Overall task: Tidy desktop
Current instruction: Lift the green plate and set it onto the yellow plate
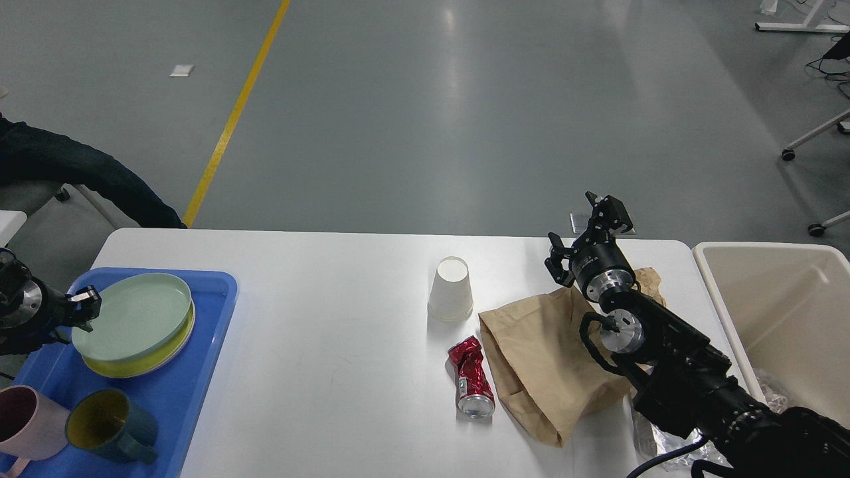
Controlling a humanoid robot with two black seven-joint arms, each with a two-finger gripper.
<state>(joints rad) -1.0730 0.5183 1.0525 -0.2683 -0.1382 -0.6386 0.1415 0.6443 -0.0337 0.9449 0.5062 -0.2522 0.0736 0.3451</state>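
The white desktop (332, 299) carries an upside-down white paper cup (451, 289), a crushed red can (471, 377) and a crumpled brown paper bag (538, 352). My left gripper (83, 311) is at the left rim of a pale green plate (133, 315). It is open at the rim, and the plate lies on a yellow plate (143, 362) in the blue tray (179, 405). My right gripper (584, 229) is open and empty. It is raised over the far end of the bag, fingers spread.
A pink mug (26, 421) and a dark teal mug (109, 425) stand at the front of the tray. A beige bin (724, 299) stands off the table's right end. Crumpled foil (654, 435) lies under my right arm. A person's dark trouser leg is at far left.
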